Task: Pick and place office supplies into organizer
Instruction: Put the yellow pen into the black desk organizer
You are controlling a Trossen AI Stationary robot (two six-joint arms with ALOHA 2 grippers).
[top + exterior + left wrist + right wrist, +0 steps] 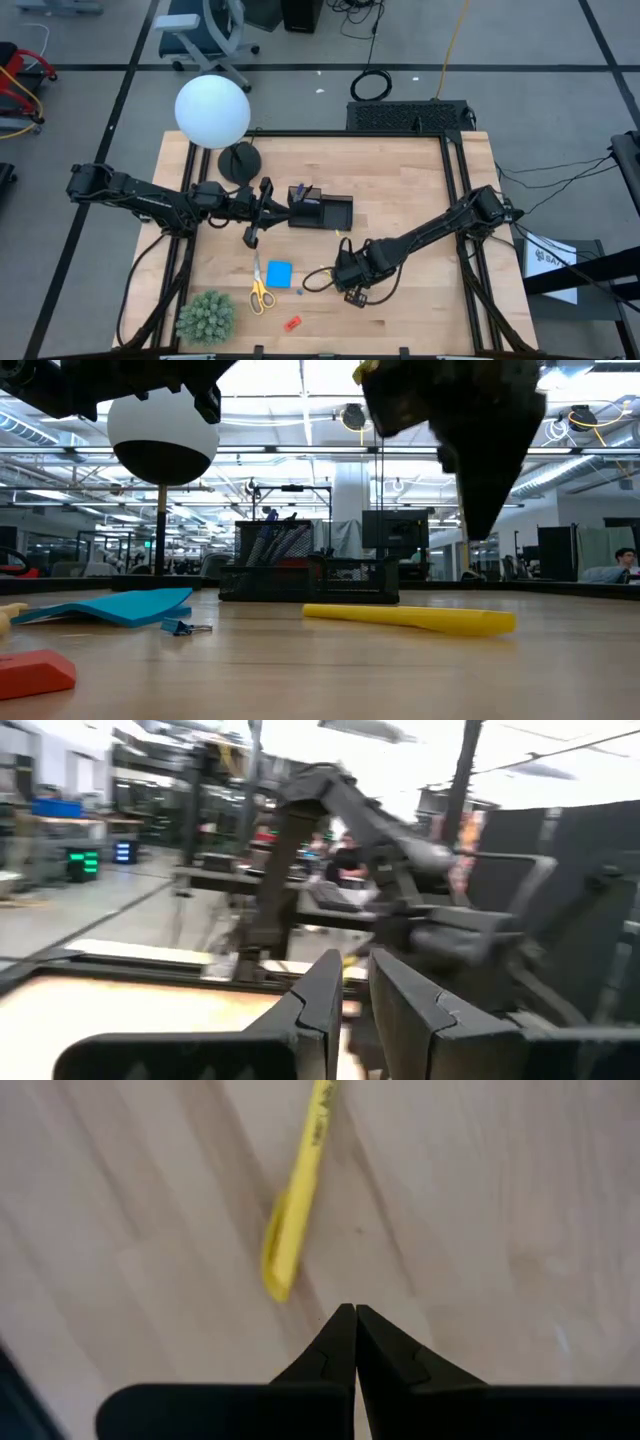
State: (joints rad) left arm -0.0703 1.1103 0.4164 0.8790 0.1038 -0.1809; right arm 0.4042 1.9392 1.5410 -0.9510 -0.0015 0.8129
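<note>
While the right gripper (pixel 354 1323) is hanging over the bare wood with its fingers pressed together and nothing between them, the yellow pen (pixel 298 1192) is lying flat on the table (pixel 400 190) just beyond its tips, apart from them. Seen from above, that gripper (pixel 352 283) is sitting toward five o'clock of the organizer (pixel 322 211), and the pen (pixel 342 238) is showing only as a short yellow streak between the two. At table height the pen (pixel 410 618) is stretching across the wood in front of the organizer (pixel 310 565). The left gripper (pixel 262 210) is reaching in at nine o'clock of the organizer, high above the table; its fingers (pixel 320 995) are standing slightly apart with no object visible between them. The blue note pad (pixel 279 273), the yellow-handled scissors (pixel 259 291) and the small red piece (pixel 292 323) are lying toward seven o'clock of the organizer, well apart from both grippers
</note>
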